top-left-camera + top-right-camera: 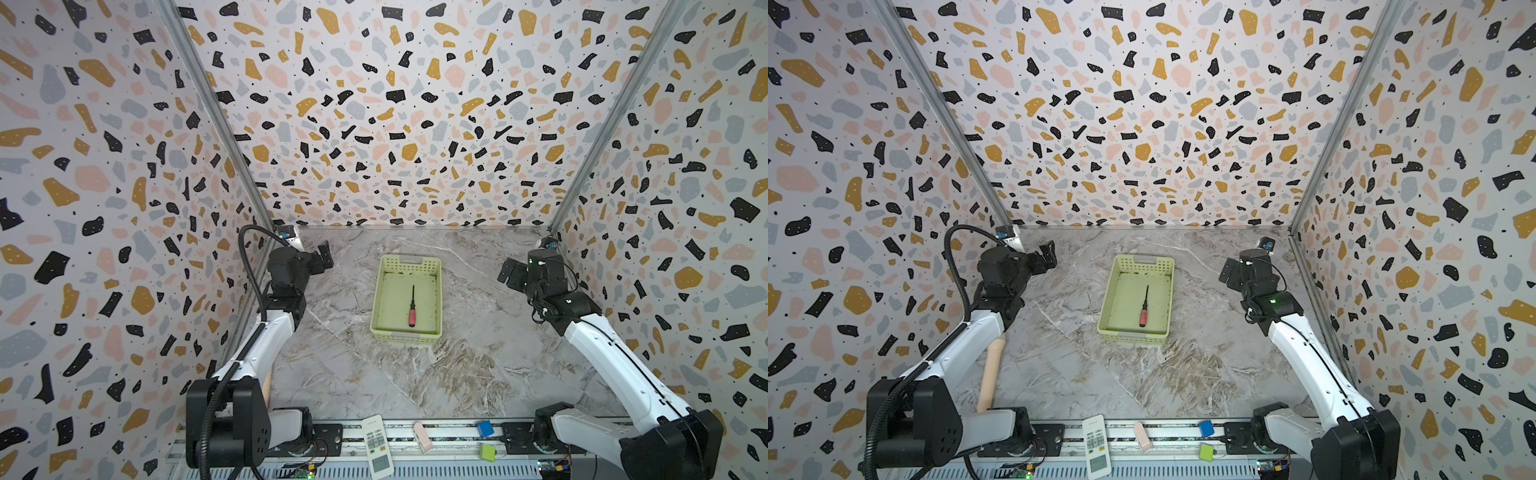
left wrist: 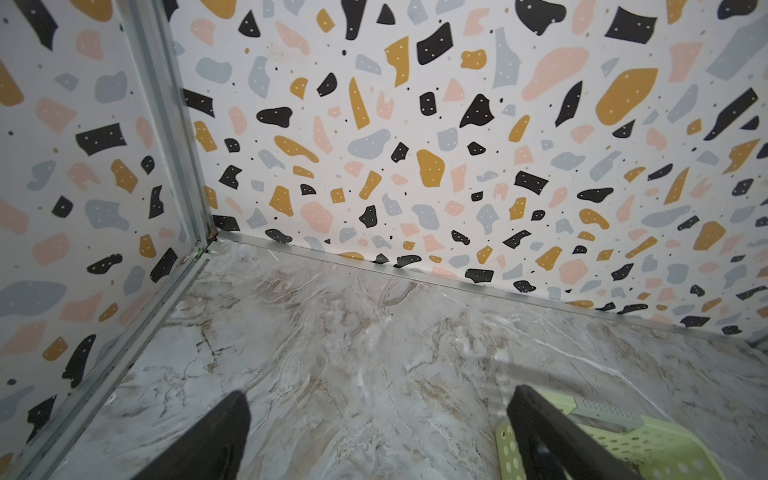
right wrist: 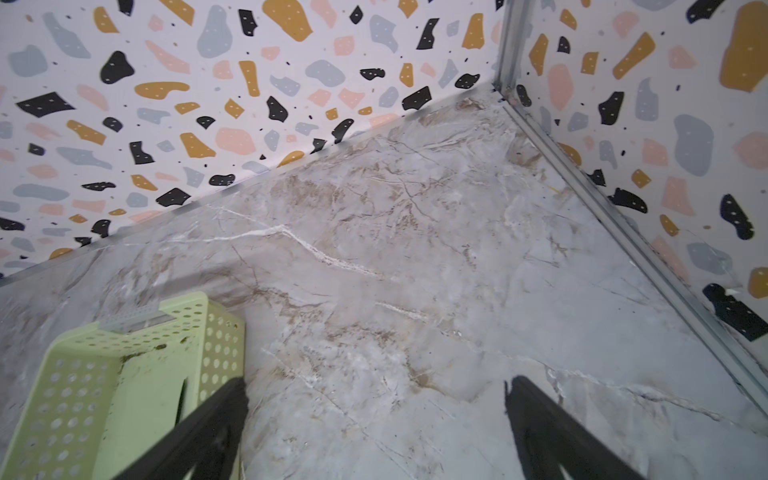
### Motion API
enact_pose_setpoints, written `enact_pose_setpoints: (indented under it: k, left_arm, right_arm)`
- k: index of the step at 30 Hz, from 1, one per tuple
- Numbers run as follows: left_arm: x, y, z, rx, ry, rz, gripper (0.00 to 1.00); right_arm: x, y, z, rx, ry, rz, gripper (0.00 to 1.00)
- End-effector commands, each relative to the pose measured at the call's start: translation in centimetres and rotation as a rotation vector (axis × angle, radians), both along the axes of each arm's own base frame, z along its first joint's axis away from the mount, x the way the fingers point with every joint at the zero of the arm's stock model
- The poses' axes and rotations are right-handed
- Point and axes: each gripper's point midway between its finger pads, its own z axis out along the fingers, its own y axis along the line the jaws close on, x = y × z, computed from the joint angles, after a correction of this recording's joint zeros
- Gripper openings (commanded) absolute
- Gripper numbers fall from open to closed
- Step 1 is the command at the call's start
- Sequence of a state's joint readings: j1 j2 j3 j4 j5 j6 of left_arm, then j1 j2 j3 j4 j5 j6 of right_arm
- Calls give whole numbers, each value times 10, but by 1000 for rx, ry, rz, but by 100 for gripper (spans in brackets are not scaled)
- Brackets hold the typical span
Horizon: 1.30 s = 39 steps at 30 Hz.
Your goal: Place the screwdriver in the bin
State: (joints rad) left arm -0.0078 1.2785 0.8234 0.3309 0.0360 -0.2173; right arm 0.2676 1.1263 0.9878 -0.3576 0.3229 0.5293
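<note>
The screwdriver (image 1: 412,309) (image 1: 1144,308), pinkish-red handle and thin black shaft, lies flat on the floor of the pale yellow-green bin (image 1: 434,272) (image 1: 1168,270) in the middle of the marble table, shaft pointing to the back wall. My left gripper (image 1: 325,257) (image 1: 1048,253) hovers left of the bin, open, holding nothing. My right gripper (image 1: 510,272) (image 1: 1230,271) hovers right of the bin, open and empty. In the left wrist view the left gripper (image 2: 376,405) frames bare marble, with a bin corner (image 2: 648,440) beside one finger. In the right wrist view the right gripper (image 3: 374,392) frames bare marble beside the bin (image 3: 83,374).
On the front rail lie a white remote (image 1: 377,445), a pink block (image 1: 422,436), a blue cube (image 1: 484,428) and a green cube (image 1: 487,452). A beige handle-like object (image 1: 990,374) lies under the left arm. Patterned walls enclose the table on three sides.
</note>
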Motion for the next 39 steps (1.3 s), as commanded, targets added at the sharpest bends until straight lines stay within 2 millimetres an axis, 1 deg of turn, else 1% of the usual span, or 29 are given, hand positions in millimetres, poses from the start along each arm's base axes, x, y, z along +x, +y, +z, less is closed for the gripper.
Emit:
enact_pose_setpoints:
  k: [1,2,5,7,11,14,18,20,22,23,24,26,29,32,34,36,39]
  left_arm:
    - [-2,-11,22,67,-105,-34,99]
    - [-4,-14,23,70,-117,-37,100]
    - [-14,-21,32,121,-180,-27,100]
    - [-22,-24,34,152,-217,-18,100]
    - [-38,-30,29,202,-283,7,100]
    - [-48,-30,18,212,-308,48,99]
    - [-40,-27,4,236,-212,92,100]
    - [-42,-26,-8,211,-184,100,100]
    - [-51,-23,-27,166,-165,116,99]
    - [-59,-20,-35,151,-163,131,100]
    - [-68,-15,-40,141,-167,155,100]
    - [-86,-3,-45,127,-184,204,100]
    - [-107,12,-47,149,-189,264,100]
    - [-120,21,-45,147,-207,306,100]
    - [-124,24,-46,146,-213,317,99]
    - [-126,27,-54,158,-201,337,100]
    - [-128,30,-65,182,-183,345,100]
  right_arm:
    - [-5,-13,4,0,-12,-34,99]
    - [-6,-13,4,2,-5,-33,99]
    - [-7,-8,10,3,-2,15,99]
    - [-8,-10,10,3,-10,3,99]
    - [-8,-9,11,-26,-36,29,99]
    - [-3,-7,8,-90,-74,82,99]
    - [4,-2,3,-153,-116,136,99]
    - [7,6,4,-174,-147,197,99]
    - [10,7,6,-171,-170,193,99]
    - [10,6,7,-179,-179,189,99]
    - [11,4,6,-195,-190,188,99]
    - [12,1,4,-232,-208,180,99]
    - [12,-4,-5,-272,-208,164,99]
    - [14,-8,-23,-282,-176,148,99]
    - [16,-5,-37,-288,-168,167,99]
    - [19,1,-49,-308,-196,212,99]
    - [19,7,-62,-363,-253,265,99]
